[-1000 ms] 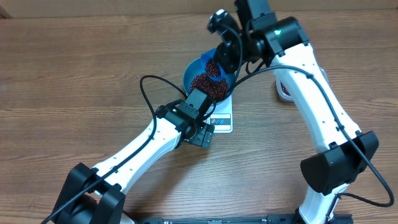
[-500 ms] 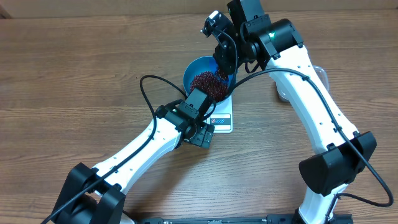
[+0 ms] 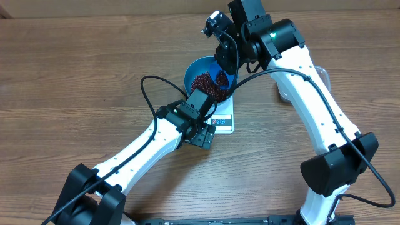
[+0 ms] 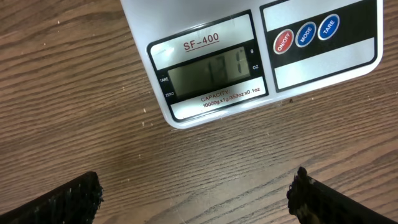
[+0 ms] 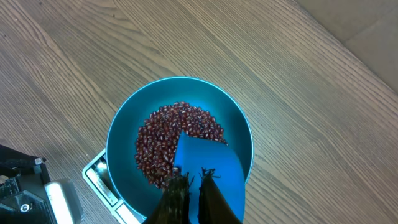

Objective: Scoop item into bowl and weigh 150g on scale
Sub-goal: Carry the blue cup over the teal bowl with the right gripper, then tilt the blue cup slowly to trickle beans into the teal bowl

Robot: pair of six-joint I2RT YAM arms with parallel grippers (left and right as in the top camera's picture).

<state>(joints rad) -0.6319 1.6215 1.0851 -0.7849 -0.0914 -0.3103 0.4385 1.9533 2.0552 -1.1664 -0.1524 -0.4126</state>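
Nearest to us, the left gripper (image 4: 193,202) hangs over the brown wood-grain table (image 4: 74,93) with its jaws spread wide and nothing between them. Its two black fingertips (image 4: 65,200) sit at the bottom corners of the left wrist view. Just beyond it lies the flat white square kitchen scale (image 4: 205,18), its front edge towards that gripper. Its grey display shows faint digits that we cannot read with certainty, and one red and two blue round buttons sit beside the display. On the far part of the scale stands the round, deep, bright blue bowl (image 5: 186,90). The heap of small dark red-brown beans (image 5: 158,140) lies inside the bowl, banked towards its left side in the right wrist view. Farthest out, the right gripper (image 5: 194,198) comes down from above with its jaws pinched nearly together on the small blue scoop (image 5: 208,162). We see the scoop's blue blade, with beans in it, tilted inside the bowl, its upper edge against the beans.
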